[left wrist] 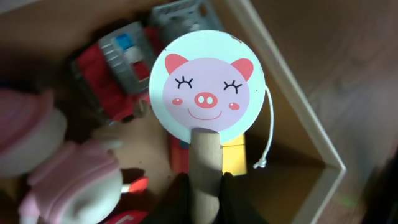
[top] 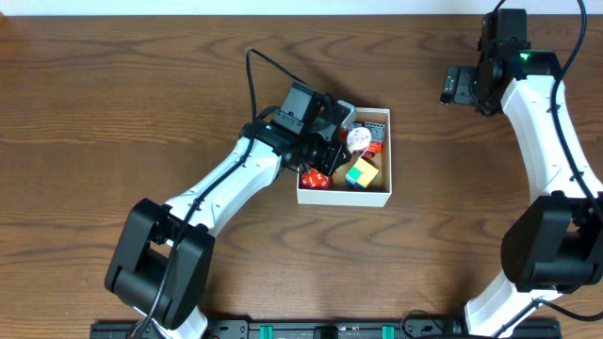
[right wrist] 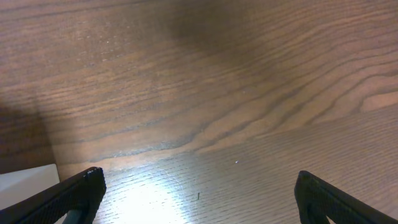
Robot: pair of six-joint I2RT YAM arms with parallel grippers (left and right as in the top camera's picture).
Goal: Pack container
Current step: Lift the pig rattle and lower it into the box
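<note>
Across the whole overhead view, a dark brown wooden table (top: 113, 85) with wavy grain. Along its near edge, a black rail with green marks (top: 283, 330). Of the room beyond, nothing in view. Close under the right wrist, the same grain, with a bright patch of glare on the wood.

Near the middle of the table, a little to the right: the shallow square cardboard container (top: 344, 199), white outside, brown inside, lidless, flat on the wood. Inside it:
- a red die with white dots (top: 314, 179) at the near-left corner
- a yellow, green and blue cube (top: 362, 172) just beside the die
- a red and grey toy vehicle (left wrist: 118, 68)
- a pink and white plush toy (left wrist: 68, 168)

Over the container's left half, the left gripper (left wrist: 205, 186), clamped narrow on the pale wooden handle (left wrist: 205, 158) of a round pig-face paddle (left wrist: 208, 84). From the disc's edge, a thin white string (left wrist: 267, 130) dangling.

Far right, well apart from the container, the right gripper (right wrist: 199, 193), black fingers (right wrist: 68, 193) spread wide over the wood, holding nothing.
</note>
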